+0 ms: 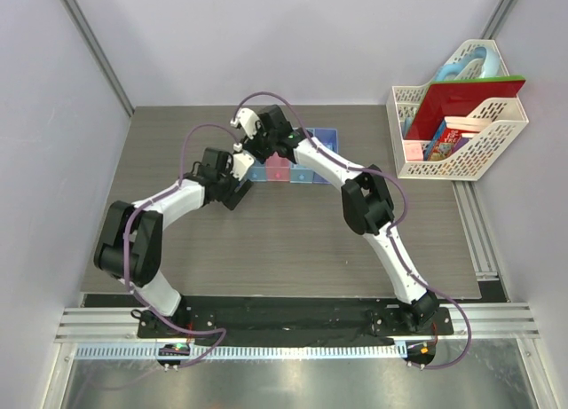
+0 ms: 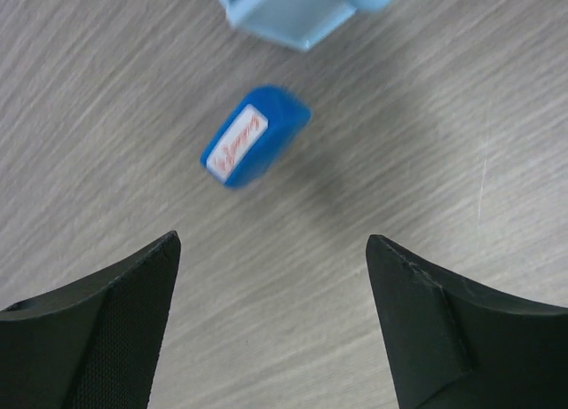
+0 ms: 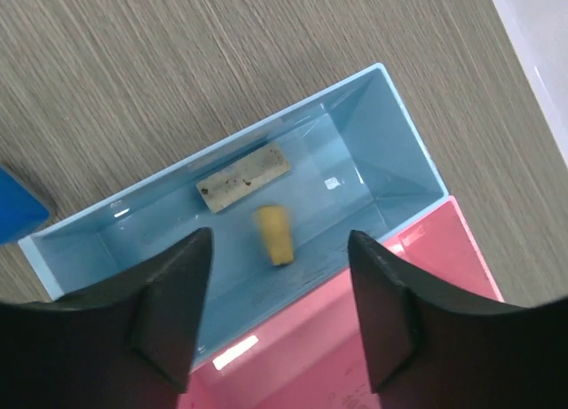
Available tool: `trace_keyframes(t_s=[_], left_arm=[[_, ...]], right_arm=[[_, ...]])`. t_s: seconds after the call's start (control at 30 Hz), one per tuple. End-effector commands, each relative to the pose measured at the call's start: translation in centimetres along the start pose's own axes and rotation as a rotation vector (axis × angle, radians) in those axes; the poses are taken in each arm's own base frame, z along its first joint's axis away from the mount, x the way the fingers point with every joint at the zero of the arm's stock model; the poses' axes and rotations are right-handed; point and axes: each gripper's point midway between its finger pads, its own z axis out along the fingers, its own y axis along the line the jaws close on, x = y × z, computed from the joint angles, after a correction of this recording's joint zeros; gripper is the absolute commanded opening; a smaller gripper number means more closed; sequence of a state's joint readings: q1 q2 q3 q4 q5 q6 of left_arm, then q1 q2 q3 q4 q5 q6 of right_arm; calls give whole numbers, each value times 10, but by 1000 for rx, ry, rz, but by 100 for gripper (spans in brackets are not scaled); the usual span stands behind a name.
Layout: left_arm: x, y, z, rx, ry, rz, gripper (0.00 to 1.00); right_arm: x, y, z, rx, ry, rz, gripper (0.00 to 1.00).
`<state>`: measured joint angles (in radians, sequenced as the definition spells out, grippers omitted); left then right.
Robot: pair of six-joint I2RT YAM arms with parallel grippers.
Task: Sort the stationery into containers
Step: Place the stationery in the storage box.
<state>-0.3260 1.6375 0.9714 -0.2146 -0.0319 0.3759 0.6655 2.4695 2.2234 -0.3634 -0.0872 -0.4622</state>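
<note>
A small blue cube [image 2: 256,136] with a white label lies on the table just short of a corner of the light blue bin [image 2: 284,14]. My left gripper [image 2: 271,240] is open and empty above the table, near side of the cube. My right gripper [image 3: 277,236] is open above the light blue bin [image 3: 373,134], next to the pink bin [image 3: 444,240]. In that blue bin lie a beige eraser [image 3: 244,176] and a blurred tan eraser [image 3: 275,234], below the jaws. In the top view both grippers, left [image 1: 238,194] and right [image 1: 256,150], are at the left end of the bin row [image 1: 304,174].
A white lattice basket [image 1: 457,134] with books and a red folder [image 1: 461,97] stands at the back right. The blue cube's edge shows at the left of the right wrist view [image 3: 13,205]. Grey walls close in the table on both sides and at the back.
</note>
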Motion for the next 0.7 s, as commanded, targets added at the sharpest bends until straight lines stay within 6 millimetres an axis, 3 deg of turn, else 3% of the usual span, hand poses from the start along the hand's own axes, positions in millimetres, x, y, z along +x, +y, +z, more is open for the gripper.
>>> trace_keyframes(t_s=[0.0,0.07,0.13,0.17,0.2,0.27,0.33,0.37,0.53,0.67], left_arm=[[-33,1,9,47,-84,50,83],[-38,2,13,53,-90,72,81],[-41,3,18,65,-92,108,78],[-42,3,20,69,-93,122,78],[-42,2,22,72,-90,132,77],[-43,1,24,92,-95,160,75],[-42,-2,27,113,-94,187,74],[-42,-3,28,118,-92,195,74],[-45,11,32,101,-101,194,74],[-43,23,32,103,-107,201,74]], right_arm=[[-34,-14,-25,64,-52,-36,72],[-32,-17,-35,78,-30,-46,75],[-42,-27,-57,117,-37,-52,75],[-34,-30,-62,138,-7,-64,76],[-44,-40,-81,175,-18,-66,76],[-35,-44,-93,193,9,-71,77],[-46,-55,-120,236,-7,-67,77],[-39,-58,-126,242,10,-63,77],[-59,-79,-180,309,-50,-22,77],[-56,-84,-201,339,-41,-14,78]])
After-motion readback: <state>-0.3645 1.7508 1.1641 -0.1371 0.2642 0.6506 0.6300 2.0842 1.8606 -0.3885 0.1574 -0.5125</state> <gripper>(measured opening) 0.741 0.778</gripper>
